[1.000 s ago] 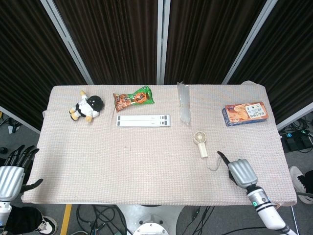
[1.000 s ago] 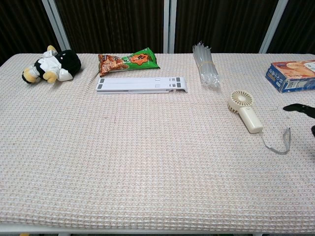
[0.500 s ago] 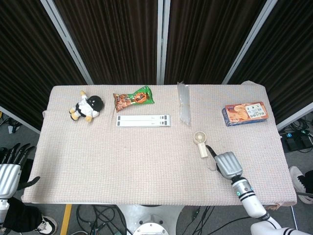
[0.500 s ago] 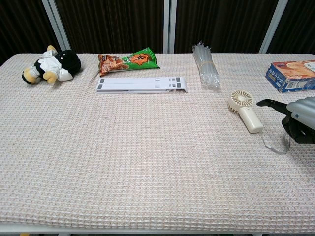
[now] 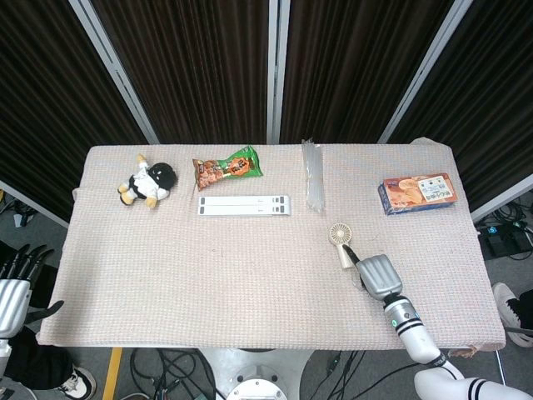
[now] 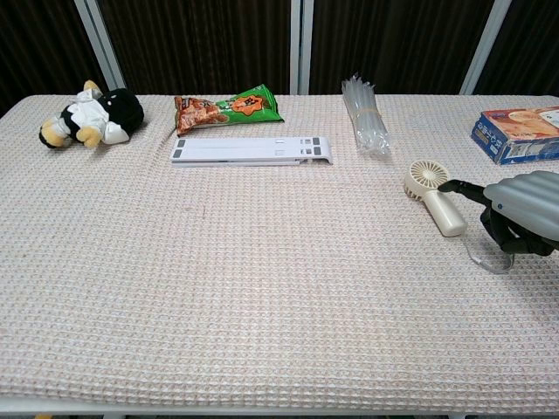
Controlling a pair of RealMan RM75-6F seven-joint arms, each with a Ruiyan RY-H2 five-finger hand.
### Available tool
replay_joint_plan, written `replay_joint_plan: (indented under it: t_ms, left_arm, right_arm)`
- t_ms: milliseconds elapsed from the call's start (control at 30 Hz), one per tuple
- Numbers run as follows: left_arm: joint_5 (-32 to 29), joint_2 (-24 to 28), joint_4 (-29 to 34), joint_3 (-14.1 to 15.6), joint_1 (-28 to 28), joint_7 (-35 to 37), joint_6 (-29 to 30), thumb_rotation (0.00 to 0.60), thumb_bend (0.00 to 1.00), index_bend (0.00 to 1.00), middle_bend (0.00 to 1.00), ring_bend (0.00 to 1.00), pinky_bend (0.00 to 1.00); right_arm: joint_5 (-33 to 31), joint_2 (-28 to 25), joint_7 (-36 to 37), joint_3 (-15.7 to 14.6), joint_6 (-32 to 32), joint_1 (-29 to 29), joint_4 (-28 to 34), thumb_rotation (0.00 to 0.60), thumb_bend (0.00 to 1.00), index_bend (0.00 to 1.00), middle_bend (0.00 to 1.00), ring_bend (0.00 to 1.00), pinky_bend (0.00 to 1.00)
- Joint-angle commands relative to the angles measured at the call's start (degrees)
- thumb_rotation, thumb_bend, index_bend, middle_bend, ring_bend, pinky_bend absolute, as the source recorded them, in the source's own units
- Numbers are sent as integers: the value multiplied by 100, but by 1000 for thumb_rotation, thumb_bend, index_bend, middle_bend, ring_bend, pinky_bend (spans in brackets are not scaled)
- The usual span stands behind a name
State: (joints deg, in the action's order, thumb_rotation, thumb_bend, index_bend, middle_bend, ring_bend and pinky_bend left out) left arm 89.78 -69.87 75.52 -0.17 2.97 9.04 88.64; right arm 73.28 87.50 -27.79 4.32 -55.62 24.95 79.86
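My right hand (image 5: pixel 379 275) low over table (image 5: pixel 250 283), one finger stretched toward handheld fan (image 5: pixel 341 243), rest curled, holding nothing. Fan lies just beside it, right of centre. My left hand (image 5: pixel 15 287) off table edge, fingers spread. One fan, one plush toy (image 5: pixel 147 182), one snack bag (image 5: pixel 227 167), one box (image 5: pixel 418 192).

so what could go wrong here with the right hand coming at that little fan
The right hand is beside the handheld fan with one fingertip by its handle, so it may push the fan across the cloth instead of gripping it. The fan's wrist strap lies under the hand and could snag on the fingers. The straw bundle lies beyond the fan and could be bumped.
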Motion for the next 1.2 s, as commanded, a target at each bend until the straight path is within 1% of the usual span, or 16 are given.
replay_joint_plan:
  t_ms: [33,533,1200]
  left_arm:
    - [-6,-6,-13,-3,4,11,-8,600,0,124,92,0,135]
    - [1,-8,-8,-4,27,-5,-31,600,0,124,92,0,135]
    - [1,-3,-7,3,18,4,-17,600,0,124,92,0,135]
  right_arm:
    - [-36,21,-19,-11,-5,22,-13,600,1000,0,802,724,641]
    - [-207,35,-32,-57,-53,100,-46,600,1000,0,801,724,641]
    - [-420,91,-35,-244,61,131,-162,600,1000,0,801,724,641]
